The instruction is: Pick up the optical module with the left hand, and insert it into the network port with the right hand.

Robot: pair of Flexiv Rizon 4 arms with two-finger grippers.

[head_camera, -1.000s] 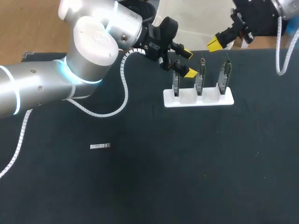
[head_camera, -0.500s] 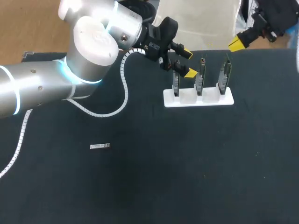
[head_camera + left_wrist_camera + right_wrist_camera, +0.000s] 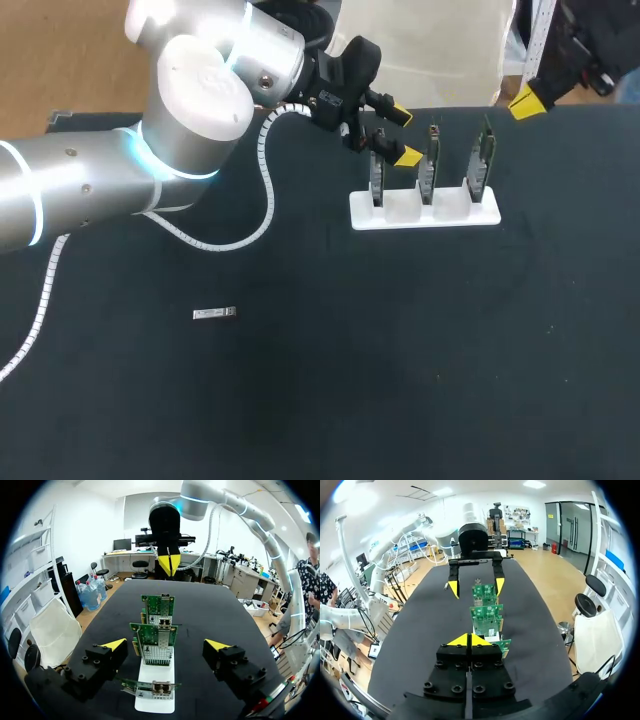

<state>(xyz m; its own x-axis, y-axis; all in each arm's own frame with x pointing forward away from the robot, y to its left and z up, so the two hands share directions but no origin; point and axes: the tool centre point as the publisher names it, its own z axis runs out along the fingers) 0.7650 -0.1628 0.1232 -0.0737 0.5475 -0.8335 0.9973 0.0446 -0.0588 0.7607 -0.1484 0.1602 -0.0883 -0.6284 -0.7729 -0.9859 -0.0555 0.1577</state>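
The optical module [image 3: 214, 314] lies flat on the table [image 3: 330, 400], well apart from both arms, its long axis running side to side in the head view. The left gripper [image 3: 403, 136] hangs spread around the leftmost network card [image 3: 377, 180] in the white stand [image 3: 425, 212]. The right gripper [image 3: 469, 640] is pressed together, empty, beyond the stand's far end.

The optical module [image 3: 213, 314] is a tiny silver bar lying flat, way off from the left claw [image 3: 403, 136]. Three green network cards [image 3: 428, 168] stand upright in a white holder [image 3: 424, 213], with the end one just under that claw's spread fingers.
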